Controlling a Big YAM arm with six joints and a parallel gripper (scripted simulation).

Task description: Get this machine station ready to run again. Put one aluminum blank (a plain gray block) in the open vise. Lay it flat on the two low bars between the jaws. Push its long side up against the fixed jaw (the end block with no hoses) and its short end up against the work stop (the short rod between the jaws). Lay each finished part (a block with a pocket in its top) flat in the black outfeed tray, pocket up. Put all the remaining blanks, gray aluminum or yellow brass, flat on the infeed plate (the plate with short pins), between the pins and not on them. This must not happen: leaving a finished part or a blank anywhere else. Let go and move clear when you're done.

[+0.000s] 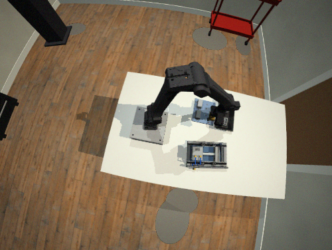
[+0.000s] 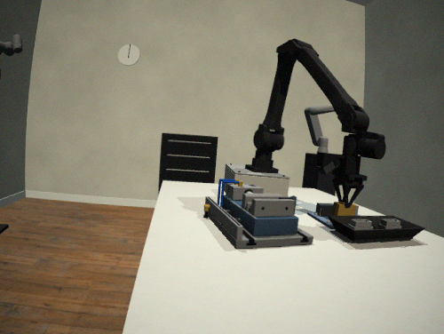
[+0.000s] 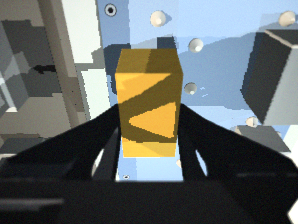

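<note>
The gripper (image 1: 214, 114) (image 2: 347, 203) (image 3: 149, 112) is clenched on a yellow brass blank (image 1: 212, 118) (image 2: 340, 210) (image 3: 149, 105), one finger along each side. The blank is over the infeed plate (image 1: 206, 110) (image 2: 316, 218) (image 3: 225, 62), near its tray-side edge; whether it touches the plate I cannot tell.

Short pale pins rise close by: one pin (image 3: 195, 45) and another pin (image 3: 190, 88) lie just to one side of the brass in the wrist view, with a third pin (image 3: 158, 19) beyond its far end. Across the plate are two gray blanks, the larger-looking gray block (image 3: 280, 75) and a second gray block (image 3: 262, 136), well apart from the fingers.

On the other side, the black outfeed tray (image 1: 229, 129) (image 2: 377, 234) sits just beside the plate, its sloping wall near the brass. Two finished parts, one (image 2: 360, 223) and the other (image 2: 391, 223), lie in it, apart from each other.

Farther off on the white table (image 1: 255, 143) (image 2: 213, 284) stands the vise (image 1: 188, 146) (image 2: 275, 226), blue hoses (image 1: 200, 161) (image 2: 220, 193) rising by one jaw. The arm's base plate (image 1: 136, 134) (image 2: 283, 178) is beyond, and a red cart (image 1: 232, 25) stands on the floor past the table.
</note>
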